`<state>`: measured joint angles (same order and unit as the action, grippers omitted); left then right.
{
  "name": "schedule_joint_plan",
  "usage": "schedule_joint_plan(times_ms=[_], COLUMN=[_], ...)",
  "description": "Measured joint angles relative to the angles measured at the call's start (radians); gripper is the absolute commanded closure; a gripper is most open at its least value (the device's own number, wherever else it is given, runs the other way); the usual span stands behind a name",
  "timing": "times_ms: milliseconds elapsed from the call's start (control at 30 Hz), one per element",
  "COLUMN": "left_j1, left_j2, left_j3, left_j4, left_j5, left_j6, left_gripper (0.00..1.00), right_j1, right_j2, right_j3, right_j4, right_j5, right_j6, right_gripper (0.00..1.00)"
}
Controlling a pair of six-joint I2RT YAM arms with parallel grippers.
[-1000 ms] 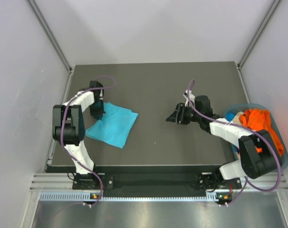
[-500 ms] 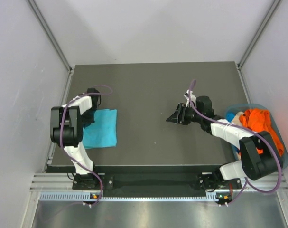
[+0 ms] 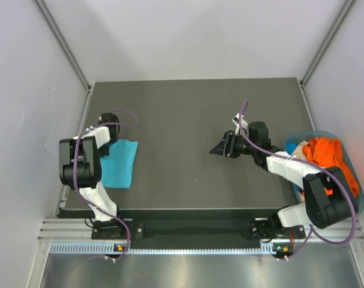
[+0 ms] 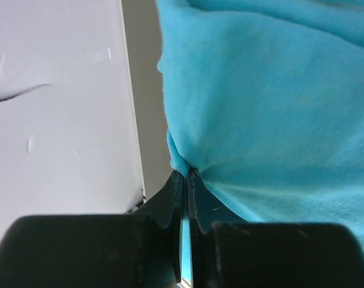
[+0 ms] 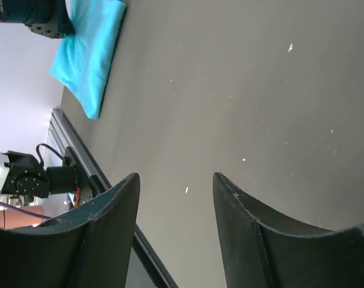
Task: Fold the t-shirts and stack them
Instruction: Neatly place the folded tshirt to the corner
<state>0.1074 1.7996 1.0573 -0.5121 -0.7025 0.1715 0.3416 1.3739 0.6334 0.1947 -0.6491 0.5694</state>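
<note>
Turquoise t-shirt (image 3: 119, 163) pinched in left tool (image 4: 184, 174), orange shirts (image 3: 328, 153) in blue basket (image 3: 360, 198)

Turquoise t-shirt (image 3: 119, 165): bright turquoise, plain, no print.
Orange t-shirt (image 3: 325, 150): vivid orange, plain.
Basket (image 3: 360, 198): translucent blue-grey.
Table (image 3: 187, 114): dark matte grey, scattered pale specks in the right wrist view.
Left gripper (image 4: 186, 174): black.
Right gripper (image 5: 176, 180): black.
Arm links (image 3: 286, 163): white, with black joints.
Cables (image 3: 78, 174): purple.
Walls (image 3: 187, 36): pale grey, plain.

soft cloth t-shirt (image 4: 271, 108), matt table (image 3: 193, 120)
</note>
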Motion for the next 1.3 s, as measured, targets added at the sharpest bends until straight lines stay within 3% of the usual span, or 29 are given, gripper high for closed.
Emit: schedule_joint_plan(times_ms=[567, 933, 1233, 1300], left_j1=[0.034, 0.035, 0.035, 0.036], left_j2=[-0.006, -0.199, -0.135, -0.128], left_j3=[-0.073, -0.237, -0.212, -0.2], left_j4=[0.146, 0.213, 0.245, 0.249], left_j5=[-0.052, -0.033, -0.033, -0.045], left_j6=[0.152, 0.241, 0.292, 0.3], left_gripper=[1.0, 1.0, 1.0, 0.9], right_j1=[-0.005, -0.005, -0.026, -0.027], right_j2=[0.0, 0.0, -0.003, -0.005], right_j3=[0.0, 0.0, 0.0, 0.0], right_j4=[0.0, 0.007, 0.007, 0.007], right_j5=[-0.001, -0.008, -0.012, -0.013], right_j6=[0.0, 0.01, 0.01, 0.01], right_gripper=[0.48, 0.47, 0.47, 0.47])
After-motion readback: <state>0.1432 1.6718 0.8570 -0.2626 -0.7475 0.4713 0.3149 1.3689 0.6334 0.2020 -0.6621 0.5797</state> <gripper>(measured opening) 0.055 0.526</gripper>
